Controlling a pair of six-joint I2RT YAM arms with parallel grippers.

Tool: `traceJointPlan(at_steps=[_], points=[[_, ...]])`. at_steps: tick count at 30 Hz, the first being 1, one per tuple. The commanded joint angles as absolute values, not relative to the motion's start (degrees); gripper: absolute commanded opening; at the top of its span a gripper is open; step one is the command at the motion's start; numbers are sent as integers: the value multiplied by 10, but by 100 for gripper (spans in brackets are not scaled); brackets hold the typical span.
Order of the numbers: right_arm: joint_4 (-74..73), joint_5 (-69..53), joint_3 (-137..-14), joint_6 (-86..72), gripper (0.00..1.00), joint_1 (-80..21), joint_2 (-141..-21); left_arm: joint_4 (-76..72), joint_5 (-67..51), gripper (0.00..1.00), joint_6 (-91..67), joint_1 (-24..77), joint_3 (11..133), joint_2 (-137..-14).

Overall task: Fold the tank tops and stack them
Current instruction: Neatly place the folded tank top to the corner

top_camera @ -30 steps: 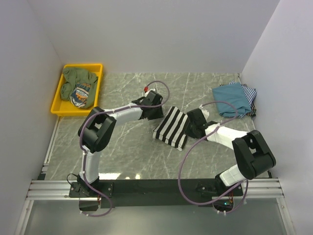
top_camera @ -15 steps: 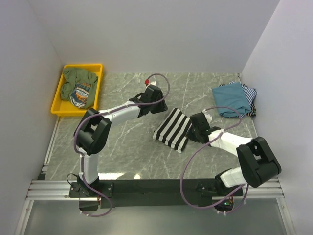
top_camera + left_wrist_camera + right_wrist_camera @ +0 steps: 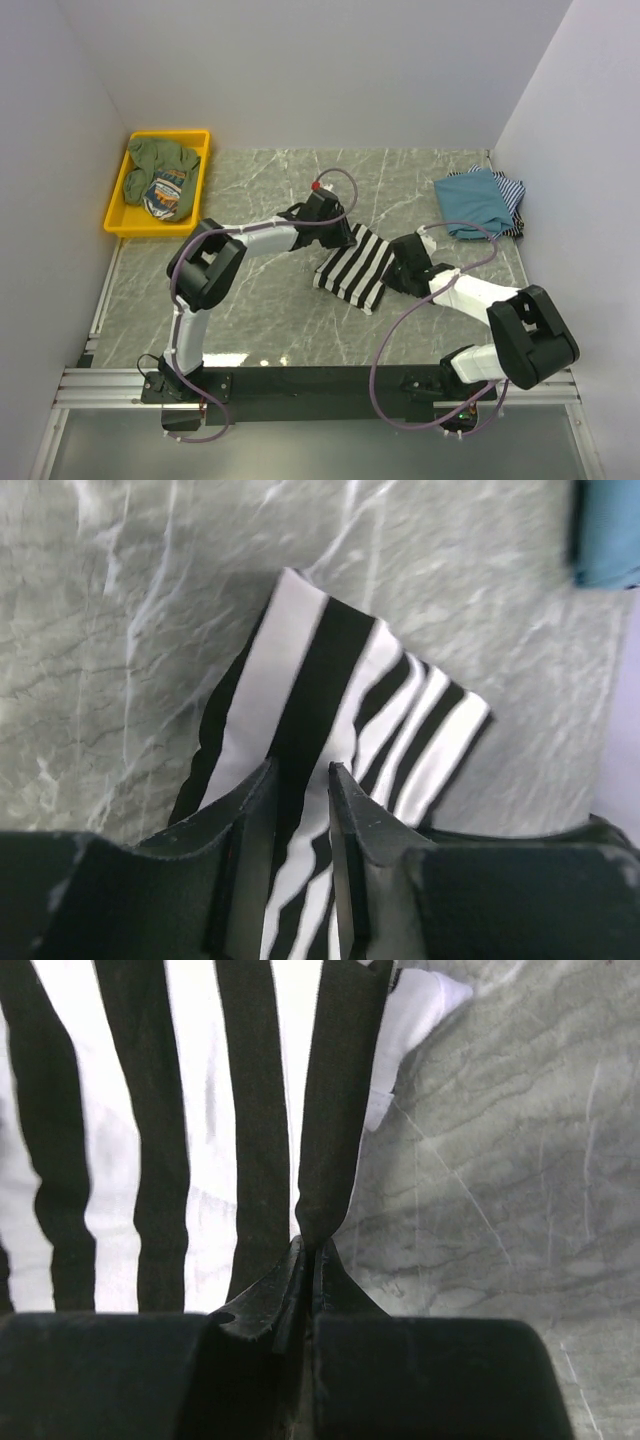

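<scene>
At the upper left of the table (image 3: 270, 310) sits a yellow tray (image 3: 117, 208) holding an olive garment (image 3: 165, 175). Mid-frame, the left end effector (image 3: 302, 772) straddles the upper left edge of the black-and-white striped tank top (image 3: 355, 265) — fingers narrowly apart, cloth between them; I cannot tell whether they clamp it. The right end effector (image 3: 308, 1252) is pressed together on the top's right edge, pinching a black stripe. At upper right, the teal tank top (image 3: 475, 205) lies on a thin-striped tank top (image 3: 513, 190).
</scene>
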State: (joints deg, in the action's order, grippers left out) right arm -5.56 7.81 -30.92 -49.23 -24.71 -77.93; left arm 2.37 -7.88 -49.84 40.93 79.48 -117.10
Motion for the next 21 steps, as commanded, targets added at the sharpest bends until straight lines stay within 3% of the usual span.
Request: traceJointPlan(at_steps=[1,14,21], points=[[-84,84,-293,-498,0,-244,-764,12,-91,32,-507,414,794,-1186],[-118,76,-238,-523,0,-245,-642,48,-62,32,-496,426,825,-1231],[-189,90,-252,-520,33,-245,-539,69,-14,34,-489,438,829,-1233]])
